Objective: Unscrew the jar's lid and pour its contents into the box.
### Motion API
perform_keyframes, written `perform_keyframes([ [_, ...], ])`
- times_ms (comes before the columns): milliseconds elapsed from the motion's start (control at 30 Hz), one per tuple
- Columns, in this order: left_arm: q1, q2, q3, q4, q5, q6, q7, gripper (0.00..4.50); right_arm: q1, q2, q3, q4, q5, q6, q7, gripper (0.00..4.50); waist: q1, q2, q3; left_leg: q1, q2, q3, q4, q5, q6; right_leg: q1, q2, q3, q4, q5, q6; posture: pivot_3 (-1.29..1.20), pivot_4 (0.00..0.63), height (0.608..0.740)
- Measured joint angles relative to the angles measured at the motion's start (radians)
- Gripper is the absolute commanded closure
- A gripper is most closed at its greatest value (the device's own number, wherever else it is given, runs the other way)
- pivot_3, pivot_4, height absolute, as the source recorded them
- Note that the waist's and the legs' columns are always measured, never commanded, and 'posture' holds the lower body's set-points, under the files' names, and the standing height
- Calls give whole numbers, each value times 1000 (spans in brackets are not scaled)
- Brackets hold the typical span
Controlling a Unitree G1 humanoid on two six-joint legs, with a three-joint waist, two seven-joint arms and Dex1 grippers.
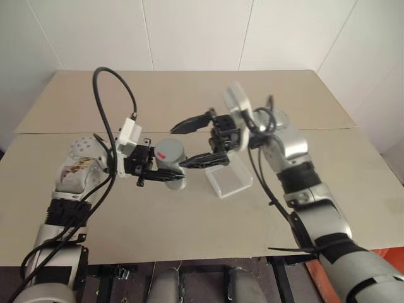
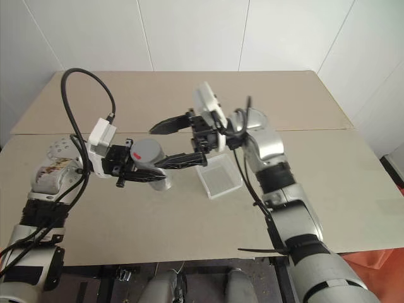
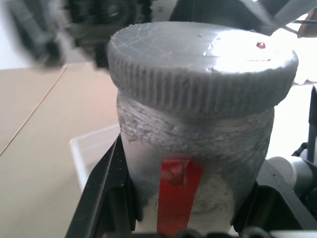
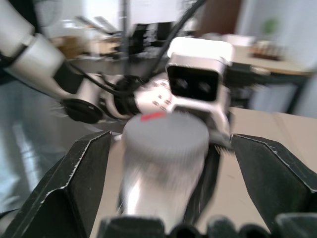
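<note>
The left gripper (image 1: 165, 175) is clamped on the jar (image 1: 170, 158) above the counter (image 1: 189, 221) beside the box (image 1: 228, 181), lid (image 1: 169, 149) on, so unscrewing seems underway: the right gripper (image 1: 194, 144), jaws apart, must close on it and twist.

Left arm reaches inward with its gripper (image 1: 165, 172) clamped tight, facing the right arm, whose gripper (image 1: 187, 144) points back toward it, wrist bent, black fingers (image 4: 81, 171) spread wide apart.
</note>
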Motion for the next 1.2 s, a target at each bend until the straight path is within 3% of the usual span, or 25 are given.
perform_keyframes([
  [133,3,-4,13,40,18,-28,42,2566,119,-46,-49,-235,9,129,-189,10,-5,0,0,0,0,0,0,0,0,0,0,0,1,0,0,0,150,740],
  [367,-10,-60,-4,78,48,-62,81,2566,215,-17,-37,-576,13,364,-510,10,-8,0,0,1,0,1,0,0,0,-1,0,1,1,0,0,0,150,740],
  [767,-55,-100,-34,129,78,-89,68,2566,147,157,111,-581,-76,509,-830,10,-8,0,0,0,0,0,0,0,0,-1,0,1,1,0,0,0,150,740],
  [1000,-56,-95,-33,129,82,-89,64,2566,130,156,112,-517,-101,506,-861,10,-8,0,0,-1,0,0,0,0,1,-1,0,1,0,0,0,0,150,740],
  [1200,-55,-55,-30,130,82,-86,72,2566,147,67,103,-528,-62,476,-783,10,-8,0,0,-1,0,0,0,0,1,-1,0,0,0,0,0,0,150,740],
])
